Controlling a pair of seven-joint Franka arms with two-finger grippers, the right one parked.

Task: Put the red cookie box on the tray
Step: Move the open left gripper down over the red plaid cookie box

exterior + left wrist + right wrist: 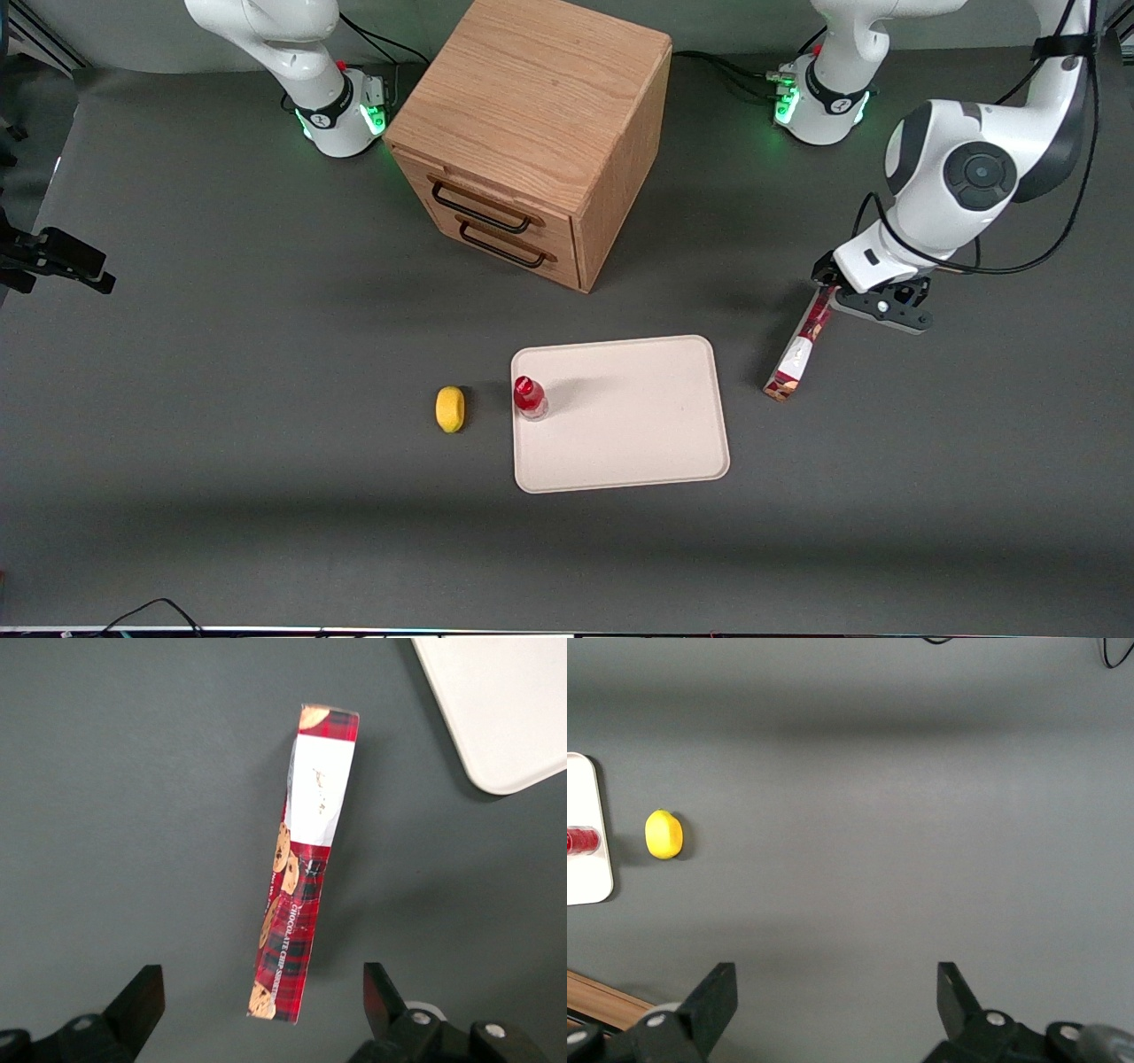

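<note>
Dark grey tabletop. Red cookie box (800, 346) lies flat beside the tray (638, 443), off it, toward the working arm's end. Gripper (264, 992) hovers above the box's end, jaws spread wide, grasping nothing. Small red-capped bottle (529, 396) stands on the tray's edge.

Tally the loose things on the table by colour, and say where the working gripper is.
Red: 2, the cookie box and the bottle
Yellow: 1, the lemon
Cream: 1, the tray
Wood: 1, the drawer cabinet
Total: 5
The gripper hangs open over the cookie box.
</note>
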